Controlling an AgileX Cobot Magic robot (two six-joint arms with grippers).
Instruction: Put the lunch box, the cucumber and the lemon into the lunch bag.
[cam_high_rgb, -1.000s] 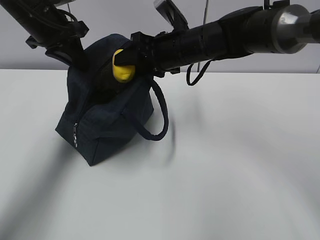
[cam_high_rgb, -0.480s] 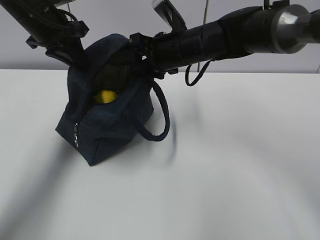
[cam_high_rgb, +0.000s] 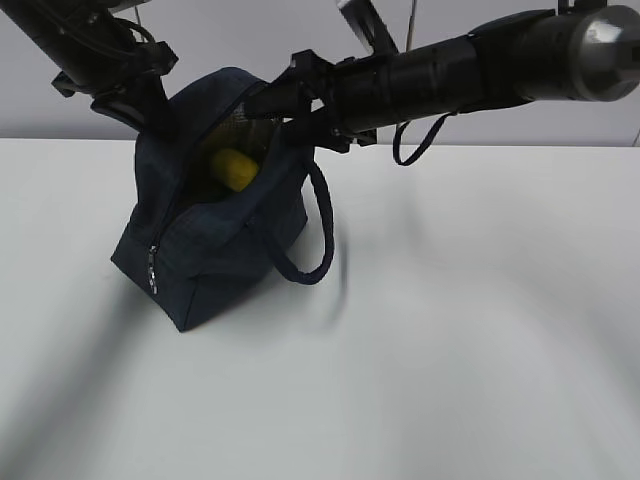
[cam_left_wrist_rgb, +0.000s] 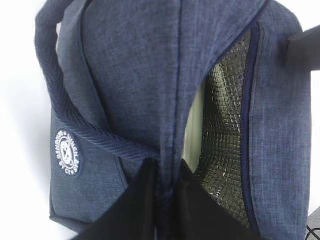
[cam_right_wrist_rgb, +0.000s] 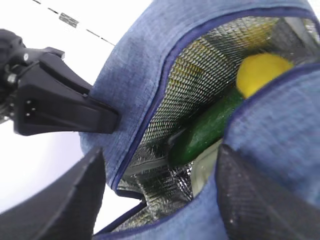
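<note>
The navy lunch bag (cam_high_rgb: 215, 235) stands open on the white table. The lemon (cam_high_rgb: 232, 168) lies inside it. In the right wrist view the lemon (cam_right_wrist_rgb: 260, 72) rests on the cucumber (cam_right_wrist_rgb: 207, 131), with a pale strip of the lunch box (cam_right_wrist_rgb: 204, 172) beneath, all within the silver lining. My right gripper (cam_high_rgb: 275, 108) is open and empty just above the bag's mouth; its fingers (cam_right_wrist_rgb: 75, 200) straddle the near rim. My left gripper (cam_high_rgb: 152, 108) is shut on the bag's far top edge (cam_left_wrist_rgb: 164, 185). The lunch box (cam_left_wrist_rgb: 192, 130) shows as a pale sliver there.
One loop handle (cam_high_rgb: 315, 235) hangs down the bag's right side, another (cam_left_wrist_rgb: 62, 107) runs past the white round logo (cam_left_wrist_rgb: 68, 152). The zip pull (cam_high_rgb: 152, 262) hangs at the bag's front corner. The white table (cam_high_rgb: 450, 330) stretches right and forward.
A second ago my right gripper held the lemon over the opening. It has let go; the lemon now lies inside the bag. The right gripper has drawn back slightly right.
</note>
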